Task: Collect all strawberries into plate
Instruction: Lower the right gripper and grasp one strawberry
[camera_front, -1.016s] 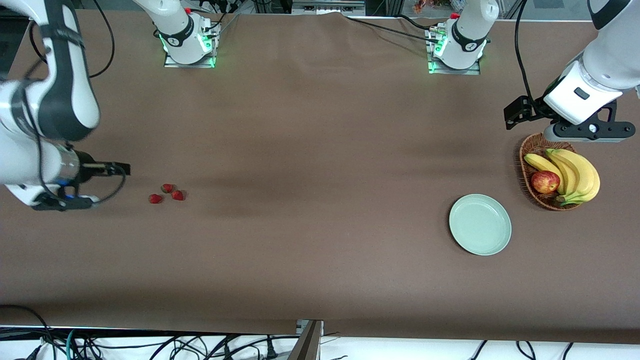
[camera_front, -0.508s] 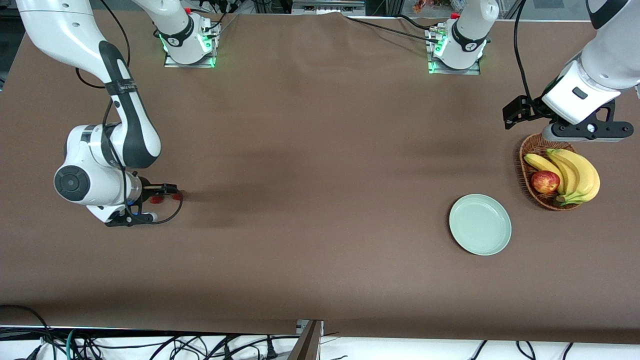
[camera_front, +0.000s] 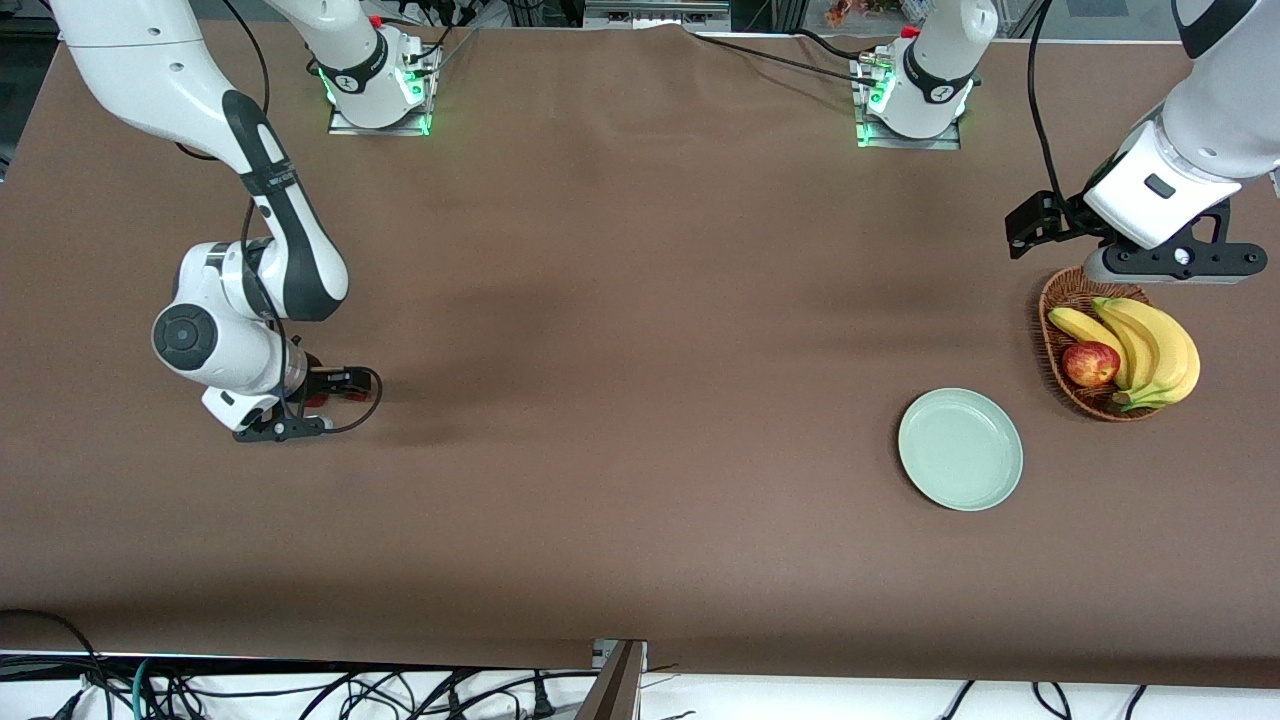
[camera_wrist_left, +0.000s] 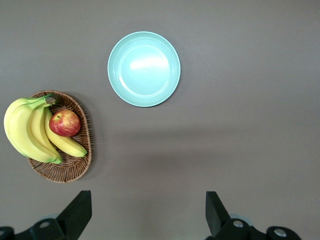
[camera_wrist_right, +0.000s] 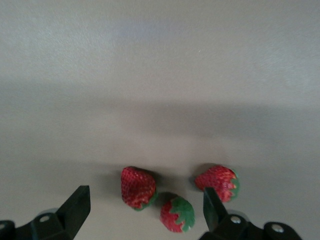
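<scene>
- Right gripper hangs low over the three strawberries at the right arm's end of the table; fingers apart, nothing held.
- Left gripper waits above the basket; fingers apart, empty.
- Plate lies bare just beside the basket, well apart from the berries.
- Risk: berries lie close together; closing on one may nudge or trap a neighbour.
</scene>
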